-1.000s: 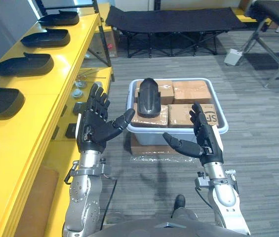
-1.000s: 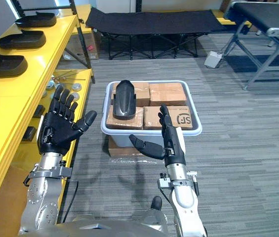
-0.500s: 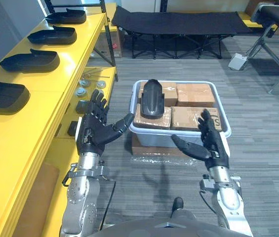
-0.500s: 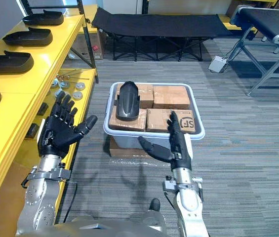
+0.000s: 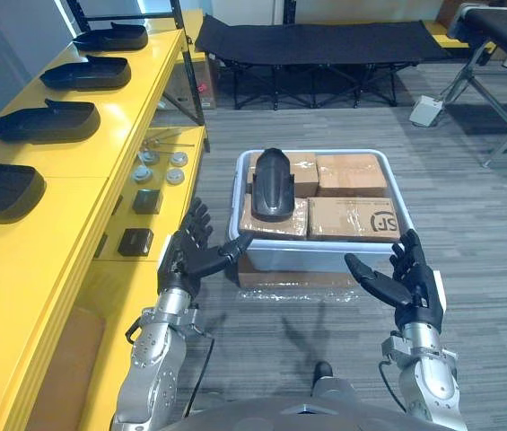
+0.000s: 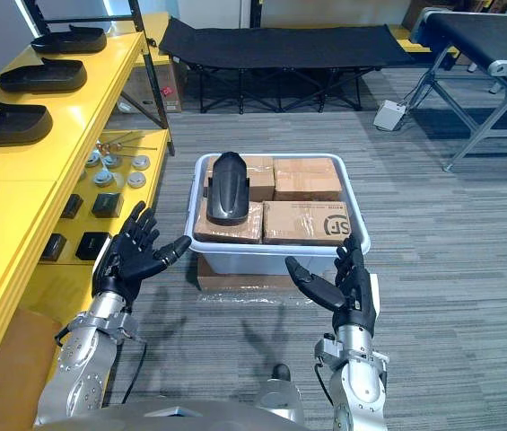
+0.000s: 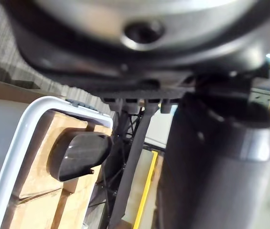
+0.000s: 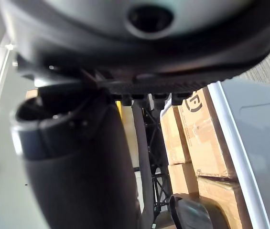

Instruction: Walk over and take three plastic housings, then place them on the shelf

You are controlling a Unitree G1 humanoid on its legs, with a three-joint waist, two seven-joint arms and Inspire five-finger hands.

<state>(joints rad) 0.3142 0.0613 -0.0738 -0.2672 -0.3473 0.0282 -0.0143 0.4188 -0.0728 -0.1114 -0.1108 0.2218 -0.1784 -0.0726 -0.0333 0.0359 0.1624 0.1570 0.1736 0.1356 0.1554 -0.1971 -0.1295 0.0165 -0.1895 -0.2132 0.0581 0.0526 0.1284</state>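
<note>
Carpeted floor fills the middle and right of the frame, and at its centre sits a white bin packed with cardboard boxes. One black plastic housing lies on top of the boxes at the bin's upper-left corner, its long axis running up the frame; the left wrist view shows it resting on the cardboard just inside the white rim. The left hand hangs in the lower left-centre of the frame, just beside the bin's lower-left corner, fingers spread wide and thumb pointing toward the bin, with nothing in it. The right hand is at the lower right, near the bin's lower-right corner, palm turned inward and fingers splayed apart, likewise empty. Neither hand touches the bin or the housing. Along the left edge of the frame runs the yellow shelf, and on its top surface four more housings lie in a row from upper left downward, well apart from one another. A lower tier of the shelf carries small round parts and four dark blocks. A black folding cot stands across the top of the frame, beyond the bin.
</note>
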